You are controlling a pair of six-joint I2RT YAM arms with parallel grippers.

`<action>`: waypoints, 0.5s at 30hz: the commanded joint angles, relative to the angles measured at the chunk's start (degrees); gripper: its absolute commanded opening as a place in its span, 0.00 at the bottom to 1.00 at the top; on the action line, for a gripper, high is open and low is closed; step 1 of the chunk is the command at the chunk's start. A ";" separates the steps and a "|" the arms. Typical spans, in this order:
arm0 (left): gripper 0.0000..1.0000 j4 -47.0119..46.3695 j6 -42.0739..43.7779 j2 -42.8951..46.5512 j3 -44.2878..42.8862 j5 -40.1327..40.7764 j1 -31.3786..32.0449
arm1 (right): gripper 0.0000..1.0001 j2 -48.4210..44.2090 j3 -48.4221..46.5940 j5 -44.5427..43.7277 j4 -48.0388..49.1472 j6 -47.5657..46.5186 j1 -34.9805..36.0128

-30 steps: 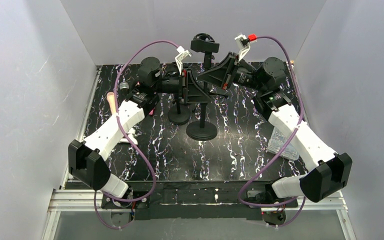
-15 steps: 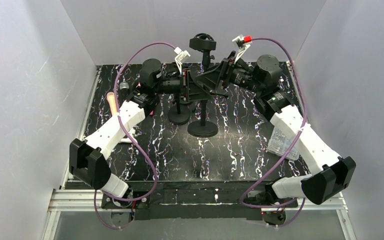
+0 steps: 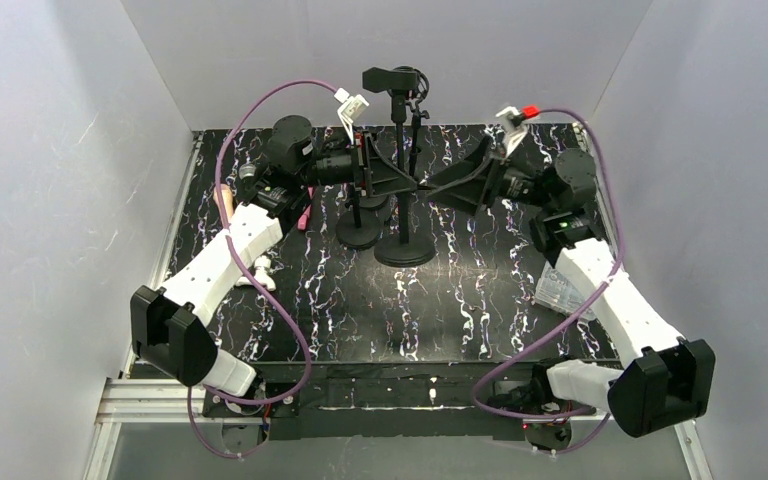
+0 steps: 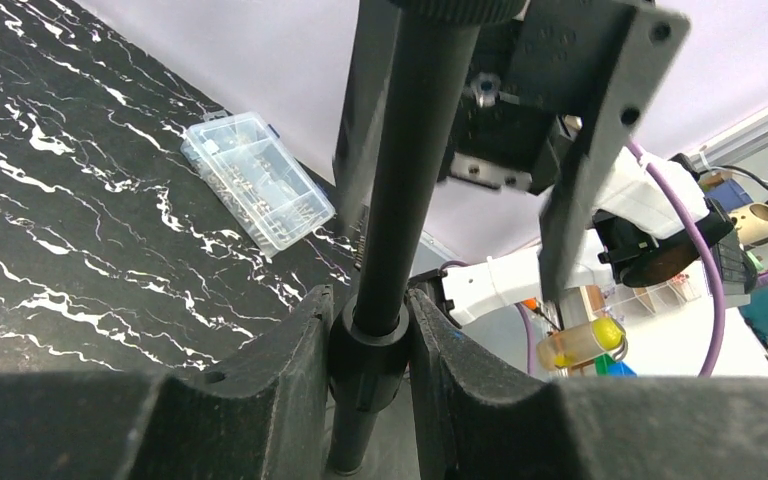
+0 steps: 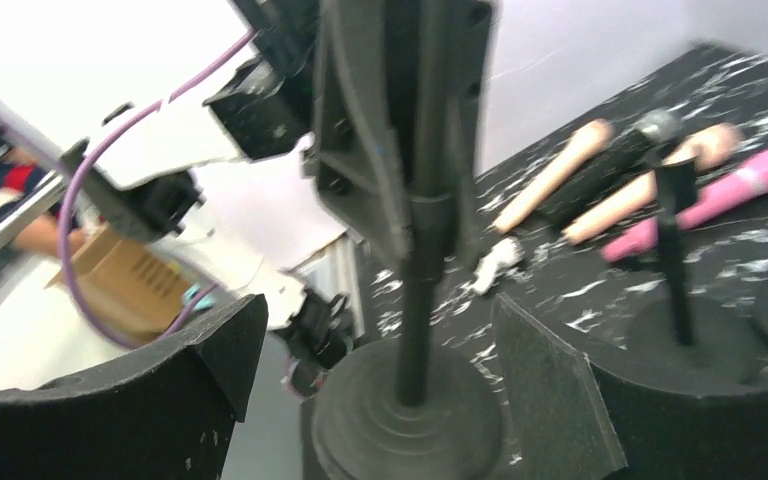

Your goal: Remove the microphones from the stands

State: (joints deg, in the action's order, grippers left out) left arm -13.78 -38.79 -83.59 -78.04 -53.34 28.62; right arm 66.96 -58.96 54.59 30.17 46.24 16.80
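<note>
The black stand (image 3: 404,252) rests on its round base mid-table, its pole (image 3: 398,140) rising to a short black crosswise barrel, apparently the microphone (image 3: 385,78). My left gripper (image 3: 403,186) is shut on the pole, its pads pressed against a collar (image 4: 367,345) on the pole, seen in the left wrist view with the left gripper (image 4: 365,312) around it. My right gripper (image 3: 438,190) is open just right of the pole, touching nothing. In the right wrist view the right gripper (image 5: 380,325) frames the pole (image 5: 418,300) and base (image 5: 410,420). Neither wrist view shows the stand's top.
A second stand base (image 3: 358,232) sits just left of the first, with another pole (image 3: 415,130) behind. Several loose microphones, beige (image 5: 558,172) and pink (image 5: 750,185) among them, lie at the table's left. A clear plastic box (image 3: 565,285) lies at the right edge.
My right gripper has opened, let go of the stand pole and drawn back to the right. The stand's top has swung left and stands more upright. My left gripper keeps its grip.
</note>
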 commanded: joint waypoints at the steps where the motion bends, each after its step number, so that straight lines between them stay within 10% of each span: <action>1: 0.00 -1.69 -0.81 3.43 -3.44 -0.98 -0.30 | 0.90 1.89 -3.38 3.63 -2.87 -7.05 8.19; 15: 0.00 -2.02 -0.48 5.36 -3.30 2.90 -0.23 | 0.78 4.50 0.98 -8.22 -2.29 -9.61 13.53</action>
State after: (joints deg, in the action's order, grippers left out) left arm -12.86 -38.61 -83.15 -79.22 -52.86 28.25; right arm 72.27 -59.83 51.24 25.21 37.45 29.65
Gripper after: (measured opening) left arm 0.277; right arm 0.808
